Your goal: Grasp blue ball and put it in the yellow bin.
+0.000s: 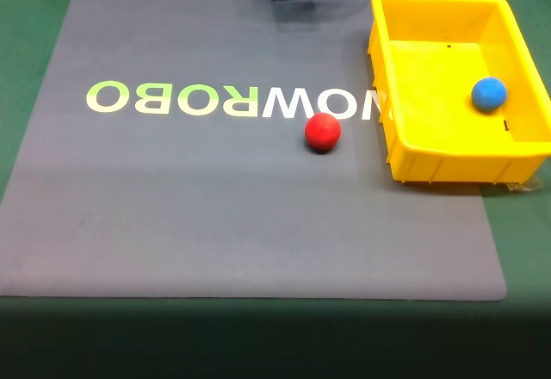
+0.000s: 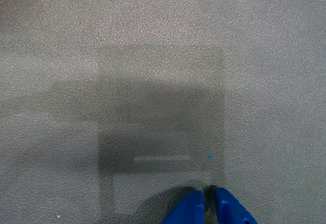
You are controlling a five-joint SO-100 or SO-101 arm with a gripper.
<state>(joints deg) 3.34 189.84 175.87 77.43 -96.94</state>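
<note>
grey mat (image 1: 215,215) on green table (image 1: 26,52); blue hand (image 2: 208,196) pressed together, empty.

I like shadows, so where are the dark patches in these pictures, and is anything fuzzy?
Wrist view: a blocky dark shadow lies on the grey mat just above the blue gripper, whose tips look soft. Fixed view: the bottom edge goes dim, and the red ball casts a small shadow.
</note>
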